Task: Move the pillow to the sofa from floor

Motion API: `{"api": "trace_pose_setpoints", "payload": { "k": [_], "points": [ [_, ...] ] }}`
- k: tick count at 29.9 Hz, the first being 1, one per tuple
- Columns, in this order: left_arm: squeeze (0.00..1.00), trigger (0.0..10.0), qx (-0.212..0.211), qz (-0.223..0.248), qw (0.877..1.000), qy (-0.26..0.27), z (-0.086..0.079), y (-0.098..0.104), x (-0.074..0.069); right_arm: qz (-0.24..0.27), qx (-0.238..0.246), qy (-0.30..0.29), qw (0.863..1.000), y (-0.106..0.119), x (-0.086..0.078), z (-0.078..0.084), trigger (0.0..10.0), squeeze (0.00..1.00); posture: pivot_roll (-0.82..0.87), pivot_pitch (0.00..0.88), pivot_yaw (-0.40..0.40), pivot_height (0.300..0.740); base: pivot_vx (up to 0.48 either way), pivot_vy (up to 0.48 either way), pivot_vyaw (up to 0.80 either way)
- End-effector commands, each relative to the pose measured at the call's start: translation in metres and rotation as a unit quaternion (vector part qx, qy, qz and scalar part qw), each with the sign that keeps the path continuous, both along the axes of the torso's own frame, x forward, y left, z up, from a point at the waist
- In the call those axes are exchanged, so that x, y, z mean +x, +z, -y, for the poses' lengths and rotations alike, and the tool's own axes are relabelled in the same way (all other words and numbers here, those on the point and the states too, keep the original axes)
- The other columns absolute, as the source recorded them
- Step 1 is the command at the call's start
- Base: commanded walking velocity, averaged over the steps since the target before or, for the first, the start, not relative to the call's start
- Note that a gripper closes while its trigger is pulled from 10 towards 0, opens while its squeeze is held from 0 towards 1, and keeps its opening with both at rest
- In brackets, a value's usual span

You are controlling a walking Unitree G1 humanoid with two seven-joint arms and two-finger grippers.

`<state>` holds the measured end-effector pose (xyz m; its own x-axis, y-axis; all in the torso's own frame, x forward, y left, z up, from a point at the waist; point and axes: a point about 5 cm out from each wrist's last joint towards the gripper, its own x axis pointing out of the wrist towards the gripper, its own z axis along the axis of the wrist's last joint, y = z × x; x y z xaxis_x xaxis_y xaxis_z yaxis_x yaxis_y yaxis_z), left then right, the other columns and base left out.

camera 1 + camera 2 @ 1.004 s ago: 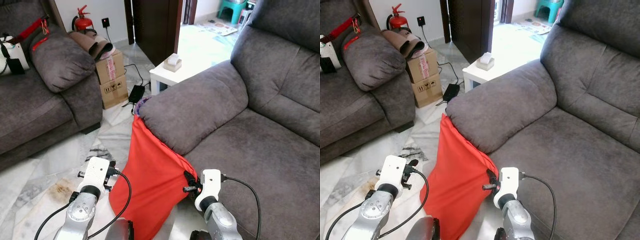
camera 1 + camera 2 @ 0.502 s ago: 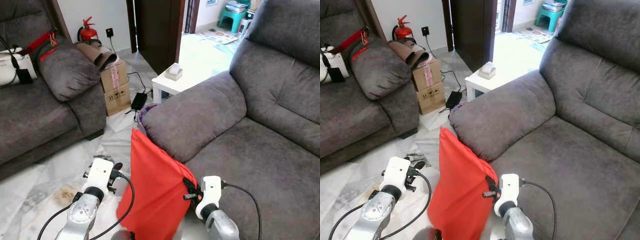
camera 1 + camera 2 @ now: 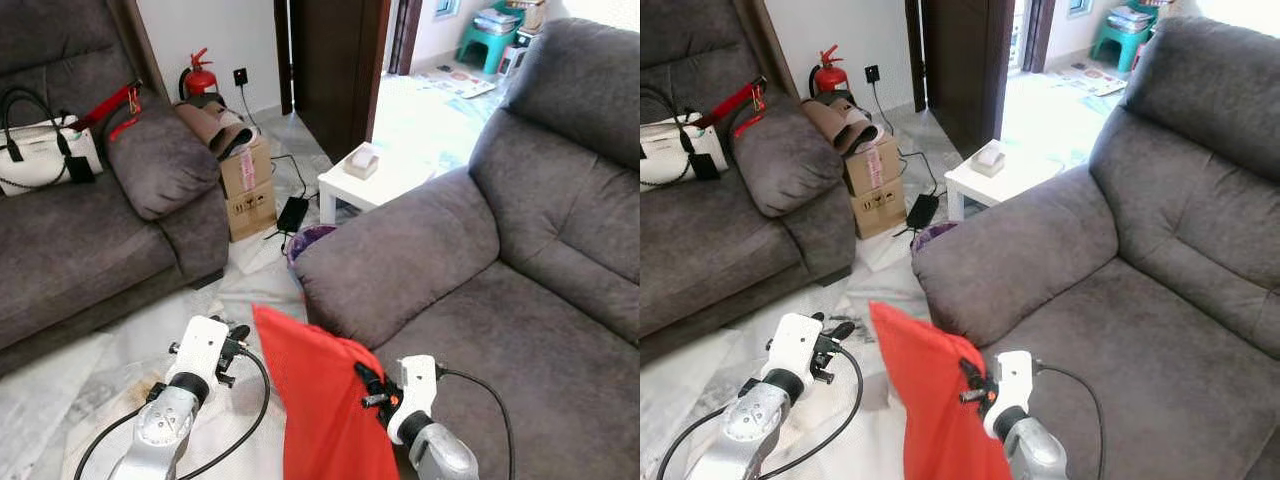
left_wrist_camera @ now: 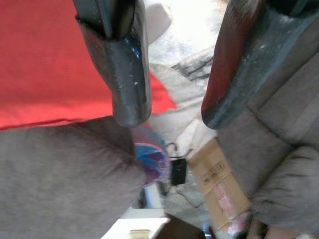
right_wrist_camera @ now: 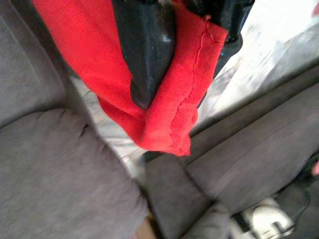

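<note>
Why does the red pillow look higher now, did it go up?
Yes. The red pillow went up, held in the right tool. Earlier its top corner was tucked under the sofa armrest; now it stands free in front of it.

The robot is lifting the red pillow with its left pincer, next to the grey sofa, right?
Not quite. It is the right pincer that is shut on the red pillow, as the right wrist view shows. The left pincer is open and holds nothing. The rest is right: the pillow is next to the grey sofa.
</note>
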<state>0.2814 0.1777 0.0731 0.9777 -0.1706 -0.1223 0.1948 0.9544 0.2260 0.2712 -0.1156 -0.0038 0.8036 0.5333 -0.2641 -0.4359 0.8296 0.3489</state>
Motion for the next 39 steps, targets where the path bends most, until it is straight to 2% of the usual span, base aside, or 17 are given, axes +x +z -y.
{"api": "trace_pose_setpoints", "payload": {
  "k": [1,5,6,7,8,11,13,14,16,17,18,19,20,29,31,36,39],
  "points": [
    [0.00,10.0,0.001,-0.034,0.999,-0.023,-0.004,-0.009,-0.006,0.045,0.013,0.036,0.998,0.016,0.009,-0.003,10.0,0.00,0.11,0.066,0.009,0.740,0.000,0.000,0.00],
    [0.00,10.0,0.013,-0.091,0.991,-0.099,-0.005,-0.017,-0.013,0.055,0.002,0.124,0.991,0.022,0.004,-0.002,10.0,0.00,0.11,0.068,0.012,0.740,0.000,0.000,0.00],
    [0.00,10.0,0.025,-0.104,0.987,-0.120,-0.009,-0.017,-0.015,0.061,-0.003,0.170,0.984,0.025,0.001,0.000,10.0,0.00,0.10,0.068,0.014,0.740,0.000,0.000,0.00],
    [0.00,10.0,0.025,-0.104,0.987,-0.120,-0.009,-0.017,-0.015,0.061,-0.003,0.170,0.984,0.025,0.001,0.000,10.0,0.00,0.10,0.068,0.014,0.740,0.000,0.000,0.00],
    [0.00,10.0,0.032,-0.115,0.984,-0.136,-0.013,-0.016,-0.016,0.066,-0.006,0.216,0.974,0.030,-0.002,0.003,10.0,0.00,0.10,0.068,0.014,0.740,0.000,0.000,0.00],
    [0.00,10.0,0.047,-0.137,0.974,-0.173,-0.019,-0.012,-0.019,0.071,-0.011,0.286,0.955,0.039,-0.009,0.008,10.0,0.00,0.10,0.069,0.014,0.740,0.000,0.000,0.00],
    [0.00,10.0,0.054,-0.152,0.967,-0.198,-0.022,-0.010,-0.021,0.070,-0.012,0.311,0.948,0.043,-0.011,0.010,10.0,0.00,0.09,0.069,0.013,0.740,0.000,0.000,0.00],
    [0.00,10.0,0.071,-0.167,0.956,-0.230,-0.025,-0.007,-0.023,0.070,-0.018,0.339,0.938,0.046,-0.014,0.011,10.0,0.00,0.09,0.070,0.014,0.740,0.000,0.000,0.00],
    [0.00,10.0,0.075,-0.171,0.950,-0.252,-0.026,-0.003,-0.024,0.066,-0.017,0.355,0.932,0.048,-0.017,0.011,10.0,0.00,0.09,0.069,0.015,0.740,0.000,0.000,0.00],
    [0.08,10.0,0.074,-0.170,0.947,-0.261,-0.027,0.000,-0.024,0.063,-0.017,0.363,0.929,0.048,-0.018,0.011,10.0,0.00,0.10,0.069,0.015,0.740,0.000,0.000,0.00],
    [0.08,10.0,0.073,-0.169,0.945,-0.270,-0.027,0.004,-0.024,0.059,-0.017,0.372,0.926,0.048,-0.019,0.011,10.0,0.00,0.10,0.069,0.015,0.740,0.000,0.000,0.00],
    [0.85,10.0,0.067,-0.172,0.942,-0.279,-0.027,0.005,-0.024,0.054,-0.016,0.378,0.924,0.048,-0.021,0.010,10.0,0.00,0.10,0.069,0.015,0.740,0.000,0.000,0.00],
    [1.00,10.0,0.055,-0.180,0.936,-0.298,-0.026,0.006,-0.026,0.046,-0.014,0.387,0.921,0.047,-0.023,0.009,10.0,0.00,0.10,0.069,0.015,0.740,0.000,0.000,0.00],
    [1.00,10.0,0.074,-0.232,0.888,-0.390,-0.024,0.009,-0.033,0.019,-0.011,0.435,0.900,0.048,-0.037,0.002,10.0,0.00,0.10,0.066,0.013,0.740,0.000,0.000,0.00],
    [1.00,10.0,0.114,-0.243,0.874,-0.406,-0.026,0.006,-0.030,0.030,-0.014,0.437,0.899,0.056,-0.035,0.003,10.0,0.00,0.10,0.064,0.016,0.740,0.000,0.000,0.00],
    [1.00,10.0,0.129,-0.249,0.869,-0.407,-0.027,0.001,-0.028,0.037,-0.013,0.450,0.892,0.064,-0.037,0.003,10.0,0.00,0.08,0.063,0.020,0.740,0.000,0.000,0.00],
    [1.00,10.0,0.144,-0.265,0.855,-0.422,-0.026,-0.005,-0.031,0.041,-0.010,0.458,0.888,0.070,-0.039,0.002,10.0,0.00,0.08,0.064,0.019,0.740,0.000,0.000,0.00]
  ]
}}
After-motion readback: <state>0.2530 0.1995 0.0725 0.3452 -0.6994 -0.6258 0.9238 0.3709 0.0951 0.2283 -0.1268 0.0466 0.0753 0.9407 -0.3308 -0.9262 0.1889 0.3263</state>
